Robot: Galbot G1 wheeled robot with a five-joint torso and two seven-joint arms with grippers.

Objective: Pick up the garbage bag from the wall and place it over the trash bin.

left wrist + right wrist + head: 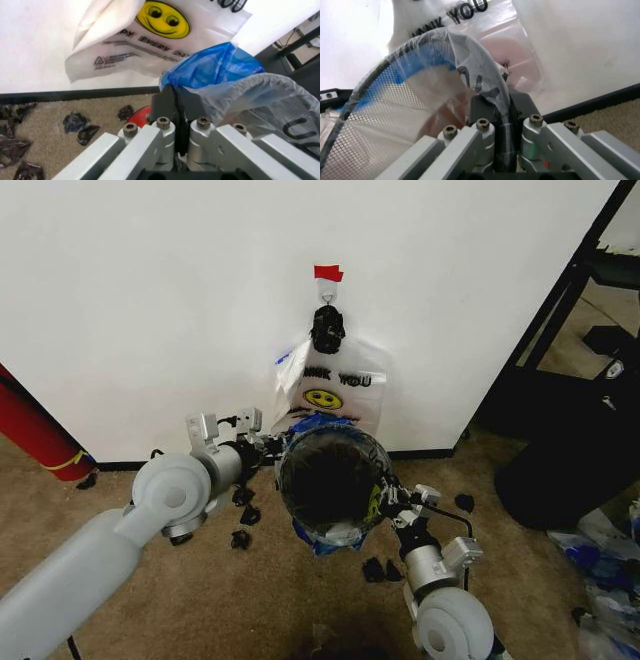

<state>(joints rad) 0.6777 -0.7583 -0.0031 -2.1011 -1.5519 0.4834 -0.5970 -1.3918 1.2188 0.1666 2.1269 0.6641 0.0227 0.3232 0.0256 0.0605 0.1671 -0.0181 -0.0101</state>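
The trash bin (330,480) stands on the carpet at the foot of the wall (150,300), its dark mouth facing up. The see-through garbage bag (335,538) with blue patches is stretched around the bin's rim. My left gripper (272,448) is at the rim's left side, shut on the blue bag edge (215,67). At the rim's right side my right gripper (385,502) is shut on the bag film (445,60), which lies over the mesh bin wall (380,112). The bin's red base (139,114) peeks out beside the left fingers (165,101).
A white "THANK YOU" smiley bag (340,390) hangs from a hook (326,295) under red tape (328,273), just behind the bin. A red cylinder (35,435) leans at far left. Black scraps (243,525) litter the carpet. A black frame (560,300) and a dark bag (570,470) stand right.
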